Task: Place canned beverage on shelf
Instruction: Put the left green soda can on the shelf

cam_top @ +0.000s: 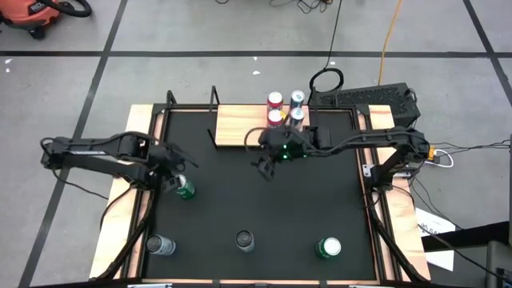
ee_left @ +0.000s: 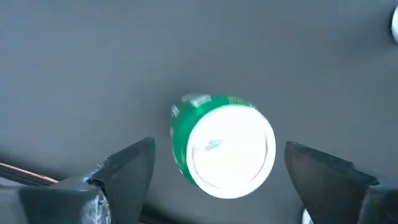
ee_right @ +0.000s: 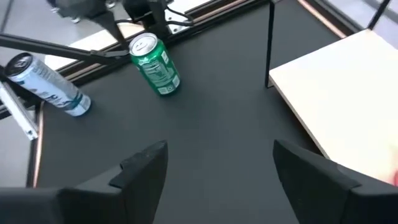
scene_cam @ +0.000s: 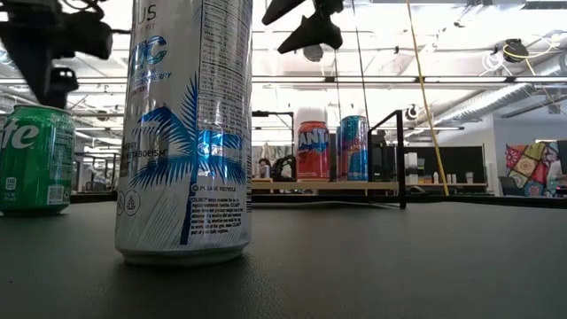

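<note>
A green can (cam_top: 185,190) stands upright on the black tabletop at the left; it also shows in the left wrist view (ee_left: 224,146) and the low view (scene_cam: 35,159). My left gripper (cam_top: 178,179) is open just above it, and its fingers (ee_left: 127,168) stand on either side of the can's top without touching. My right gripper (cam_top: 266,166) is open and empty over the table, just in front of the light-wood shelf (cam_top: 238,126). Several cans (cam_top: 276,117) stand at the shelf's right end.
A white-and-blue can (scene_cam: 186,133) stands near the front edge at the middle, a silver can (cam_top: 160,245) at the front left, and a green can (cam_top: 328,248) at the front right. The shelf's black rod uprights (ee_right: 272,43) rise at its ends. The table's middle is bare.
</note>
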You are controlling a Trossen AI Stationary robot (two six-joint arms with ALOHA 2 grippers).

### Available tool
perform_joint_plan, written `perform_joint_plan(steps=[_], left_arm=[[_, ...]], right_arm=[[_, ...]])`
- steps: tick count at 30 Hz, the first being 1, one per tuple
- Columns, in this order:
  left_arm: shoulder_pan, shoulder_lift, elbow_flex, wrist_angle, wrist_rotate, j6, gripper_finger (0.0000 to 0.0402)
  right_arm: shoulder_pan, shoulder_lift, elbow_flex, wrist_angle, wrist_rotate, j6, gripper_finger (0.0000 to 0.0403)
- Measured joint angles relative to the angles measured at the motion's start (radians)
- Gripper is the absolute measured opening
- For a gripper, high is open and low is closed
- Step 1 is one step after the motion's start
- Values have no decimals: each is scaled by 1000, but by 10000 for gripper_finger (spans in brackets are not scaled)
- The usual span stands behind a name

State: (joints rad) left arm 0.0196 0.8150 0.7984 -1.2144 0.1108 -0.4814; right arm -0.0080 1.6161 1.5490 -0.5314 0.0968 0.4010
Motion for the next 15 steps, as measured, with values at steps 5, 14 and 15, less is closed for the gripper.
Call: perform_joint_plan(steps=[5,14,15], left_arm=[[-27,0,-64,4,4,16,362],[-42,2,-166,100,-44,3,360],[-42,2,-168,103,-56,-7,358]], right_arm=[[55,0,0,-2,81,34,281],[88,0,0,-1,169,69,281],[89,0,0,-1,172,77,281]])
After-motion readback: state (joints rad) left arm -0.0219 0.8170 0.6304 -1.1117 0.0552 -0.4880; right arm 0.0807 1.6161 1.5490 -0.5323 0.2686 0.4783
